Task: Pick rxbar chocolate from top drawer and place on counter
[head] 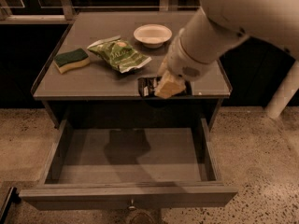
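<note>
End effector [169, 85] clamps rxbar chocolate [147, 86] at front edge of counter [93, 80], near green chip bag [119, 55].

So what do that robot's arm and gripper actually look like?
The arm is a thick, smooth white tube with a rounded joint casing, no cables showing. The gripper, at the front edge of the counter, is pale yellowish.

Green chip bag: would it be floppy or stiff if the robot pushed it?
Probably floppy and light: the green chip bag looks crinkled and puffy, so it would likely crumple and slide on the counter. It lies flat, so it shouldn't roll. The gripper is over the counter's front edge, at the rxbar chocolate.
</note>
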{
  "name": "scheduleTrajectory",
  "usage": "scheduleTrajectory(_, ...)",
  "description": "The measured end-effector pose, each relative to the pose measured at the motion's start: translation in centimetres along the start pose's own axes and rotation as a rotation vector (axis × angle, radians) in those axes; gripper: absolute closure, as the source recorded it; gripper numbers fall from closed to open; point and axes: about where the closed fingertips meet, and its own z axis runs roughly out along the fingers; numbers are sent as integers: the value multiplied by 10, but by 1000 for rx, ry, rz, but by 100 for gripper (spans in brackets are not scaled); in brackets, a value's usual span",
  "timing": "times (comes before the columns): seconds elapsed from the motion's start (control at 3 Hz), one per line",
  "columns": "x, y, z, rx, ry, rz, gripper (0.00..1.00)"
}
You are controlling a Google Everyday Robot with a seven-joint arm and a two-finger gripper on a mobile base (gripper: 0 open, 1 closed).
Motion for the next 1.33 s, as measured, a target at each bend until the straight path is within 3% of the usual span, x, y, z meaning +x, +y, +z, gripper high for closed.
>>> scheduleTrajectory(0.33, -23, -41, 8, -34, 26, -74, 100)
scheduleTrajectory(0.67, -26, -73, 17, -40, -11, -95, 100)
scheduleTrajectory(1.33, 7, -113, 32, -32, -193, -16, 100)
